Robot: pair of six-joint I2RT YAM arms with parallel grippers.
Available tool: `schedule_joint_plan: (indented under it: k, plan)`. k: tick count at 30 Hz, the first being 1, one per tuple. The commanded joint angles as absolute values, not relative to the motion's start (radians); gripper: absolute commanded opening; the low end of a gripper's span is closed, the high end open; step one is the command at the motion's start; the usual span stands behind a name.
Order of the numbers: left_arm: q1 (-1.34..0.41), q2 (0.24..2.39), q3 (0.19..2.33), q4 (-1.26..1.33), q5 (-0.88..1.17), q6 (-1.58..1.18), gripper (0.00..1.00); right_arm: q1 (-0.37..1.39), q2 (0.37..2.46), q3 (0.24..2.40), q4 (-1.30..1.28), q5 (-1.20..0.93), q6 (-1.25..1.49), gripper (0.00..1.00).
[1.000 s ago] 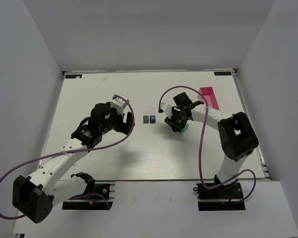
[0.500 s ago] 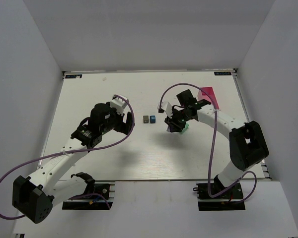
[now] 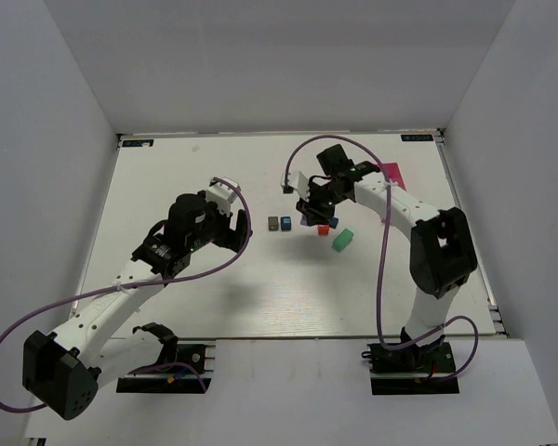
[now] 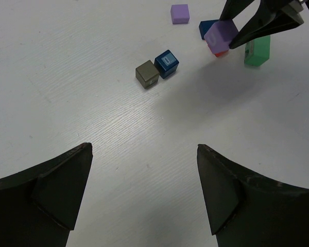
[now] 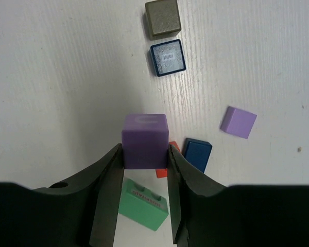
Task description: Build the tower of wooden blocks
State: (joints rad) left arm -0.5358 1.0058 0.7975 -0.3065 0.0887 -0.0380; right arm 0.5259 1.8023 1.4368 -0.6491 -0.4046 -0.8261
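With the right gripper (image 5: 145,154), pinches a purple block (image 5: 145,140) by two opposite sides, closed about halfway and snug against the wood. Hangs it just to the left of a red block (image 5: 161,173). Just beside the red one, a dark blue block (image 5: 197,154); nearer the wrist, a green block (image 5: 143,204) lying printed face up; a little apart, a lighter purple block (image 5: 238,122) flat on the tabletop (image 3: 167,177). All of this loose cluster for the wood block tower just right of the tabletop's centre. At the centre itself, a dark grey block (image 5: 162,18) and a blue labelled block (image 5: 167,57) side by side, touching or nearly so. With the left gripper (image 4: 144,149), holds nothing: spread wide, hovering over bare tabletop to the left of the grey and blue pair and facing them. Toward the far right corner, a pink tray (image 3: 393,171), partly covered by the right arm.
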Motion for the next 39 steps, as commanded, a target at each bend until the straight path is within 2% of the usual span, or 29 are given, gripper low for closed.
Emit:
schedule_joint_plan:
  k: [1,8,25,39]
  plan:
    - [-0.531,0.980,0.828,-0.301,0.078,-0.041,0.92,0.531,1.873,1.530,-0.724,-0.430,-0.920,0.18]
    - [-0.531,0.971,0.828,-0.301,0.097,-0.032,0.92,0.526,1.994,1.683,-0.811,-0.443,-0.992,0.18]
    - [-0.531,0.953,0.828,-0.311,0.078,-0.032,0.92,0.529,2.190,1.799,-0.848,-0.397,-1.068,0.19]
    - [-0.531,0.962,0.828,-0.301,0.116,-0.032,0.94,0.528,2.235,1.839,-0.893,-0.387,-1.127,0.20]
